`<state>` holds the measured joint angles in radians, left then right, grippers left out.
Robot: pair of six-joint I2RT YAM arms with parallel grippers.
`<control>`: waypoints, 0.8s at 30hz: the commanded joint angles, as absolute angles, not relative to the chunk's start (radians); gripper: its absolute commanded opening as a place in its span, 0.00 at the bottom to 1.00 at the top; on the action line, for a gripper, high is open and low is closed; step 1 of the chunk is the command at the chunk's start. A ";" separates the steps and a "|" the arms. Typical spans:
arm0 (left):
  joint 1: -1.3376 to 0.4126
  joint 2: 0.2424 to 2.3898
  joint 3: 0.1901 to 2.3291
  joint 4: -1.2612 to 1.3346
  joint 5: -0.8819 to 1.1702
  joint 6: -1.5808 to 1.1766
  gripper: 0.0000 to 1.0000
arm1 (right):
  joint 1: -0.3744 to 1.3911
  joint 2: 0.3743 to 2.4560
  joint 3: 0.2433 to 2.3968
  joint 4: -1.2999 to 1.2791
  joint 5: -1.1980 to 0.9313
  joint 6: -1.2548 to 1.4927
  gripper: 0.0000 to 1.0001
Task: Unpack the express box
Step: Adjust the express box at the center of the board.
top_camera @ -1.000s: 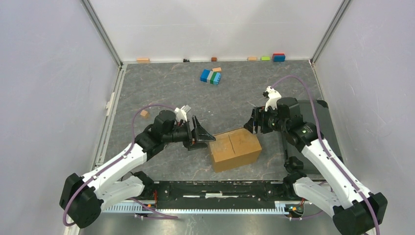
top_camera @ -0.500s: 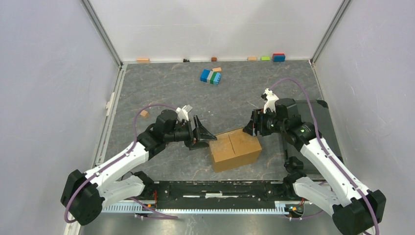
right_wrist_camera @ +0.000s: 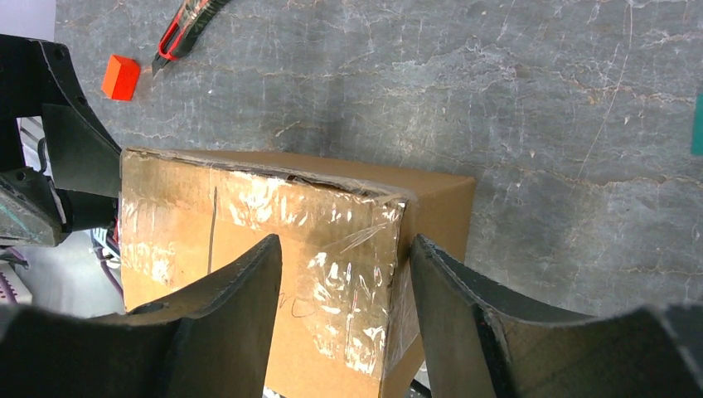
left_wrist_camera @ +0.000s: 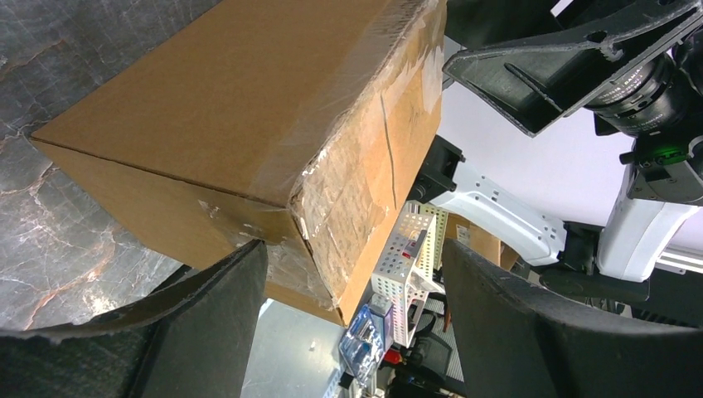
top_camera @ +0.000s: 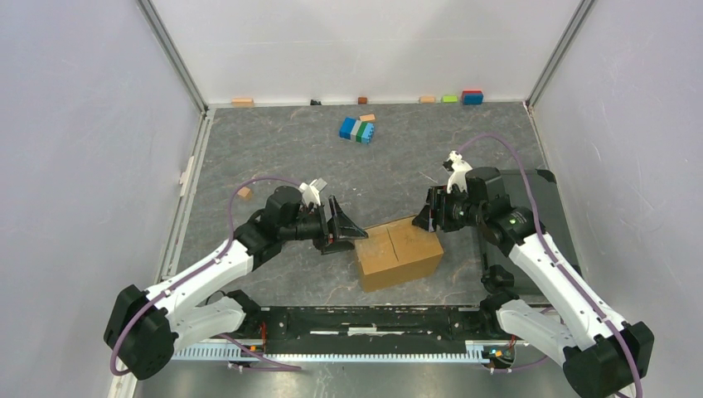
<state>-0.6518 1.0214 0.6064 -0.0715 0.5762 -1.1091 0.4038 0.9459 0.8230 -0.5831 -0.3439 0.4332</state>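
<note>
The express box, a brown taped carton with its flaps shut, sits on the grey floor between both arms. My left gripper is at its left upper corner. In the left wrist view that corner of the express box pokes in between the wide-open fingers of the left gripper. My right gripper is at the box's far right corner. In the right wrist view the right gripper stands open and straddles the taped corner of the box, with nothing clamped.
A blue-green block cluster lies far back at centre. Small blocks line the back wall. An orange block sits at the left. A red-handled cutter lies beyond the box. A black tray is under the right arm.
The right gripper's jaws have narrowed and it has crept nearer the box's far corner. The left gripper and the box have barely moved.
</note>
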 commanded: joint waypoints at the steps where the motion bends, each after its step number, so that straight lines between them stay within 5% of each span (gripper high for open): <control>1: -0.655 1.024 0.597 -0.031 0.562 -1.097 0.83 | 0.403 0.926 0.878 -0.605 -0.354 0.442 0.63; 24: -0.657 1.058 0.567 -0.049 0.528 -1.031 0.82 | 0.401 0.913 0.869 -0.558 -0.460 0.530 0.62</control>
